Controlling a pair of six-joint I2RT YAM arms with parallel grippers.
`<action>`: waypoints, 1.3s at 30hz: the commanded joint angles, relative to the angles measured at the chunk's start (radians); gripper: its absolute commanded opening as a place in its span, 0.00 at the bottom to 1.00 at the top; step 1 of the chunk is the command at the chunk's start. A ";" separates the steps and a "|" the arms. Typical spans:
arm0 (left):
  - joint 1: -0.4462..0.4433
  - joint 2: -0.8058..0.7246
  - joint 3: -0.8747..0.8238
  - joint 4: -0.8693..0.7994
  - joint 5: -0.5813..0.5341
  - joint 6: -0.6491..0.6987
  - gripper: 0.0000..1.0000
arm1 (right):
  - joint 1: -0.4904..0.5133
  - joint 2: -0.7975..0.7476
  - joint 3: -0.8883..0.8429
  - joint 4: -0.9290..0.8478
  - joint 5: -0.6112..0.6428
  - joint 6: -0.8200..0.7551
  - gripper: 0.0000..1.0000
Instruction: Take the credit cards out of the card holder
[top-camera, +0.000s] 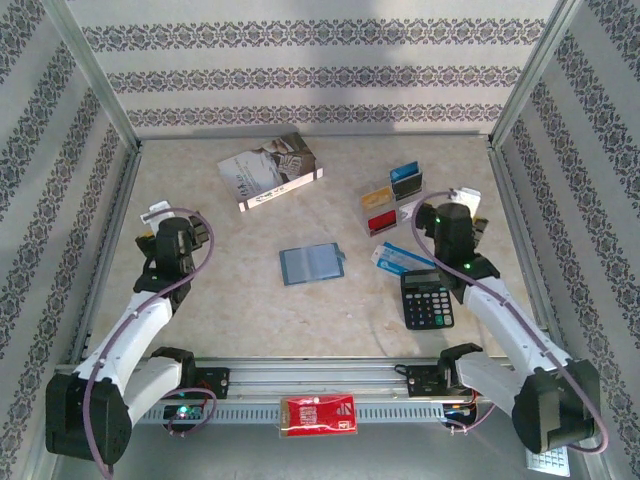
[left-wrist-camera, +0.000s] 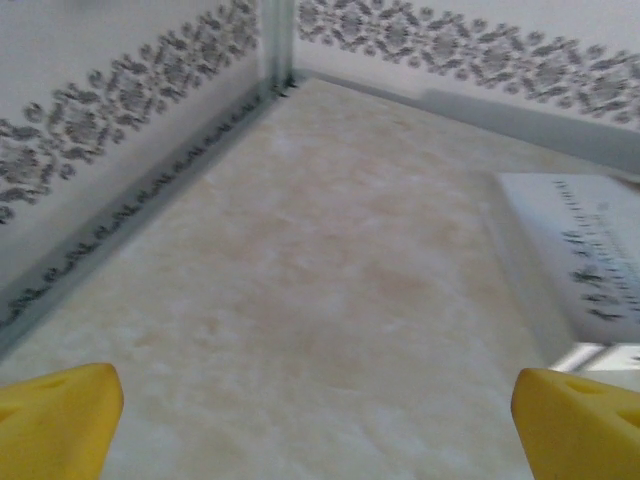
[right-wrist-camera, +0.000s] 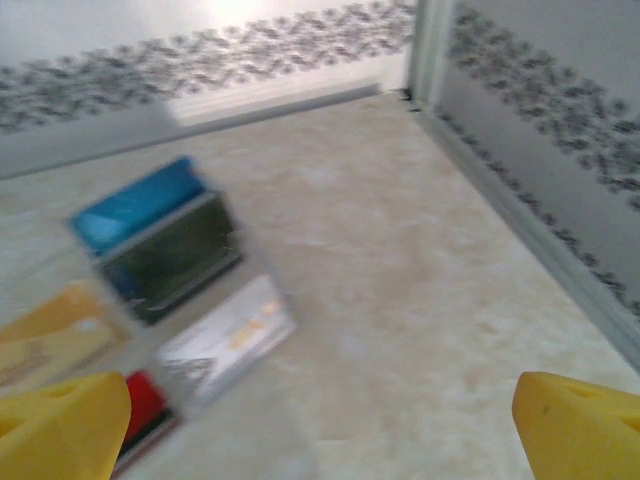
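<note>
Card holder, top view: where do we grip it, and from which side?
Its left edge, coming from the left. The card holder is a clear stand with cards upright in it, so likely an edge offers a pinch. The left side has bare tabletop, while a blue-and-white item and the calculator lie on its near side.

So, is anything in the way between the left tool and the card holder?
Nothing visible. Only bare table lies between the left tool and the card holder; the book sits farther back, off that line.
</note>
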 joint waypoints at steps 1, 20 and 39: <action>0.018 0.036 -0.074 0.279 -0.123 0.149 1.00 | -0.069 -0.008 -0.103 0.236 -0.019 -0.089 0.98; 0.142 0.313 -0.281 0.836 0.369 0.313 1.00 | -0.133 0.425 -0.319 0.984 -0.324 -0.284 0.98; 0.157 0.593 -0.202 0.993 0.569 0.254 1.00 | -0.145 0.524 -0.301 1.043 -0.321 -0.268 0.98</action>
